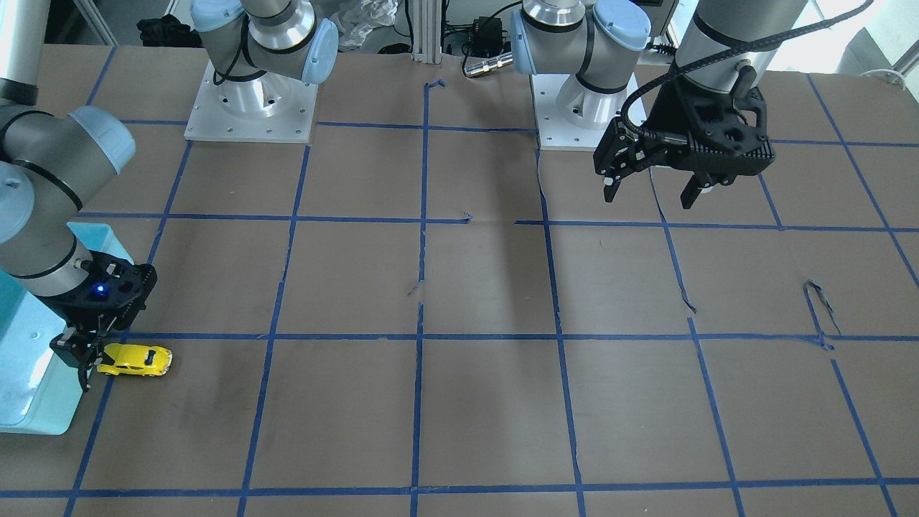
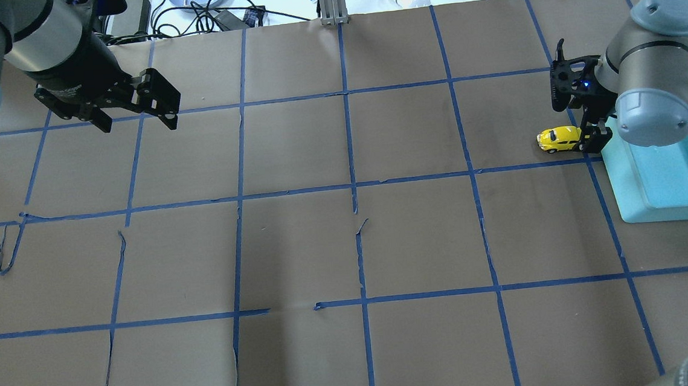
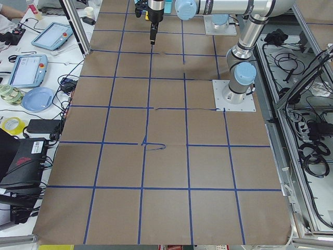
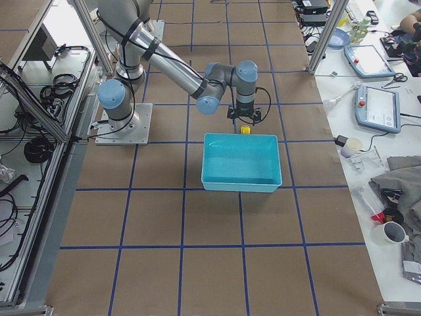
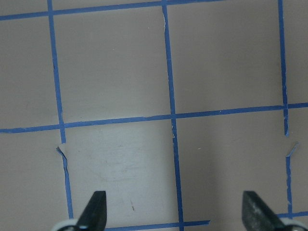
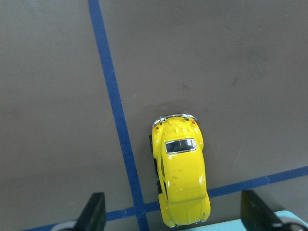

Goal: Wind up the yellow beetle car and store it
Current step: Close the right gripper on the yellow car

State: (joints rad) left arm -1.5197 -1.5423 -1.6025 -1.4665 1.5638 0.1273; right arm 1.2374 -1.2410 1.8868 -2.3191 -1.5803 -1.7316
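Note:
The yellow beetle car rests on the brown table paper beside the teal bin. It also shows in the overhead view, the right wrist view and the exterior right view. My right gripper is open and low over the car's end nearest the bin. In the right wrist view, the gripper has its fingers spread wide on either side of the car, not touching it. My left gripper is open and empty, hanging above the table far from the car.
The teal bin stands on the table on my right, right behind the car, and looks empty. Blue tape lines grid the brown paper. The arm bases stand at the robot's side.

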